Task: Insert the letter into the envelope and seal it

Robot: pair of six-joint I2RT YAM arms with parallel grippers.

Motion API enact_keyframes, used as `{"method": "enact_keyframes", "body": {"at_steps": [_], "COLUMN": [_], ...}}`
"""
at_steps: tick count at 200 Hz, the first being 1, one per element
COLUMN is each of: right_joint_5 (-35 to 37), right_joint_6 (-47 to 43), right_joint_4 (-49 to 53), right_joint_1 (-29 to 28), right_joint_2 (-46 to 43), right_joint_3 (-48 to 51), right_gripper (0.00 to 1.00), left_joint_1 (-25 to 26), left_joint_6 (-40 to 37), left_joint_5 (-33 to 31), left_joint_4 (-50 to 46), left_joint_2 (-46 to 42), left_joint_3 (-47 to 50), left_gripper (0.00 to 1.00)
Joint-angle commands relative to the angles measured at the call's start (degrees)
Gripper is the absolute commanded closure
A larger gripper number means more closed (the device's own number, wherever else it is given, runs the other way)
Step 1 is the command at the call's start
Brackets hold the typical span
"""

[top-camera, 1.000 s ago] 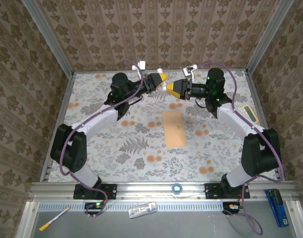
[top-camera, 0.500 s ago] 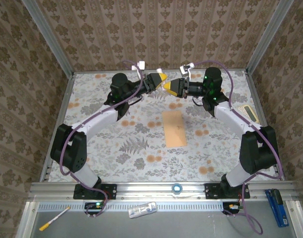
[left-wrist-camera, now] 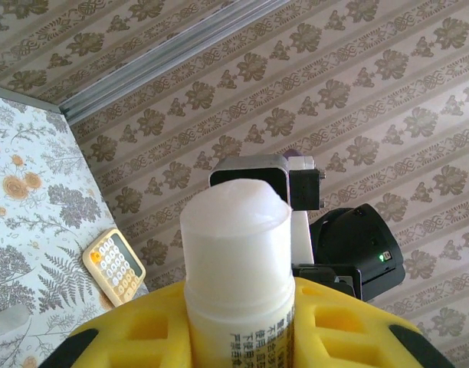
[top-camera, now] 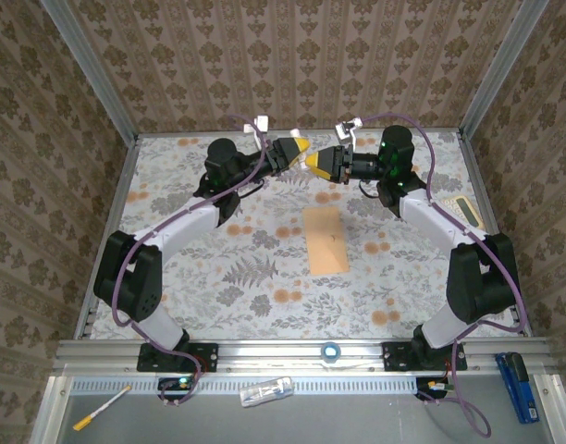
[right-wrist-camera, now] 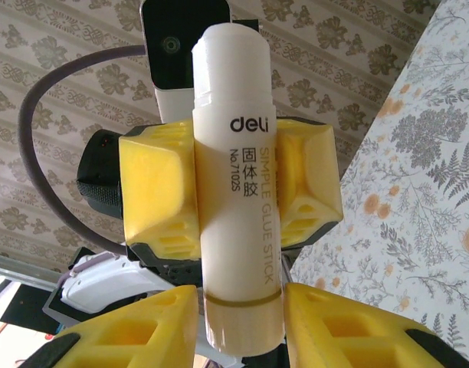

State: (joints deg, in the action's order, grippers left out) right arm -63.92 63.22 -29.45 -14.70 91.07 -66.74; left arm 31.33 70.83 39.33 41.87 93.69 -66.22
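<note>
left end effector (top-camera: 300, 147) is clamped on the glue stick (right-wrist-camera: 238, 192) mid-body, right end effector (top-camera: 316, 163) pinches what looks like its base end. I'd pull straight along the stick, no sideways yank. envelope (top-camera: 325, 239) lies flat mid-surface, well apart from both

A glue stick (right-wrist-camera: 238, 192) hangs above the floral tablecloth (top-camera: 218, 277), calculator (top-camera: 463, 211) near its right edge.

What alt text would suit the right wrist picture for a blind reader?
A white glue stick runs top to bottom mid-frame, clamped at its middle between the yellow fingers of the left end effector. Yellow fingers of the right end effector flank its lower end; a floral tablecloth lies at right.
</note>
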Motion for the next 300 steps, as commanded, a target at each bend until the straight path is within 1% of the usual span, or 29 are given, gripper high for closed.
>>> {"method": "enact_keyframes", "body": {"at_steps": [1, 76, 137, 159, 187, 189, 193, 232, 261, 300], "right_joint_5": [-2.68, -2.88, -1.83, -0.76, 2.31, 2.62, 3.22, 9.09, 15.37, 25.66], "right_joint_6": [0.04, -0.07, -0.88, -5.77, -15.57, -16.11, -17.09, -24.27, -30.34, -35.65], "right_joint_4": [-0.61, -0.69, 0.98, 7.68, 22.29, 23.16, 24.69, 35.66, 44.54, 52.19], "right_joint_1": [-0.77, -1.85, -1.82, -2.43, -3.98, -4.03, -4.26, -6.50, -9.07, -13.24], "right_joint_2": [0.70, 1.15, 1.11, 0.29, -0.65, -0.70, -0.71, -0.32, 0.25, 1.22], "right_joint_3": [-1.66, -1.77, -2.23, -3.81, -7.75, -7.96, -8.36, -11.99, -15.47, -18.37], "right_gripper": [0.65, 0.66, 0.75, 0.76, 0.78, 0.78, 0.78, 0.80, 0.80, 0.80], "left_joint_1": [-0.57, -1.00, -1.10, -0.97, -0.32, -0.27, -0.16, 1.39, 2.48, 3.80], "left_joint_6": [0.28, 0.23, 0.08, -2.03, -7.04, -7.40, -8.04, -13.50, -16.09, -17.72], "left_joint_5": [-1.17, -2.09, -2.09, -2.07, -2.09, -3.43, -3.99, -6.12, -8.45, -12.22], "left_joint_4": [2.42, 2.12, 1.49, -1.65, -9.56, -10.19, -11.33, -21.93, -29.24, -37.59], "left_joint_2": [-1.36, -1.76, -2.03, -2.62, -4.07, -4.18, -4.30, -5.35, -5.68, -5.50], "left_joint_3": [0.67, 1.51, 1.81, 1.14, -1.06, -1.16, -1.54, -4.98, -7.31, -9.92], "left_gripper": [1.00, 1.00, 1.00, 1.00, 1.00, 1.00, 1.00, 1.00, 1.00, 1.00]}}
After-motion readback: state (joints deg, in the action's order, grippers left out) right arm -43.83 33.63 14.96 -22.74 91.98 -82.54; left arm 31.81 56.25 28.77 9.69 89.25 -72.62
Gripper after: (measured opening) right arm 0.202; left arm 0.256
